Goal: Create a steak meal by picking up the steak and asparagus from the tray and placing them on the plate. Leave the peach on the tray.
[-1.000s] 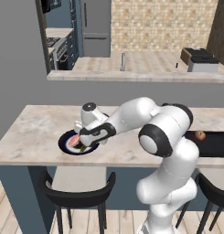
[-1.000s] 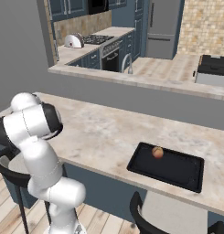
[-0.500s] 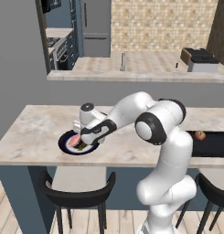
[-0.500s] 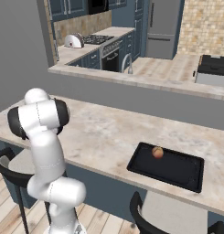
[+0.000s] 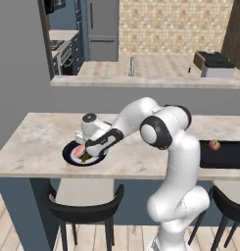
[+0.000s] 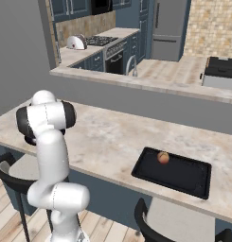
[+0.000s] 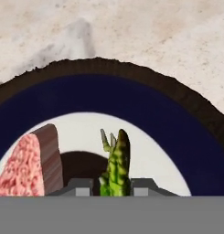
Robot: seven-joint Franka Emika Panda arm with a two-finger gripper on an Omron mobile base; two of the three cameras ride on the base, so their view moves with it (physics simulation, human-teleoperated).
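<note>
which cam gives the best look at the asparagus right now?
Hand view. The asparagus fills the lower middle, its tip pointing up, standing between the fingertips over the plate beside the steak. The left base view shows just a small green sliver on the plate under the gripper. In the right base view the arm blocks that spot.

Left base camera sat behind my arm's left, looking forward and down over the long beige marble-look counter [image 5: 38, 132]. Right base camera looked from behind its right across that same counter [image 6: 112, 137]; both caught the flat rectangular black tray [image 5: 229, 156] [image 6: 183, 177]. Hand camera hung very near, facing the round navy plate with white ring [image 7: 145, 109].
</note>
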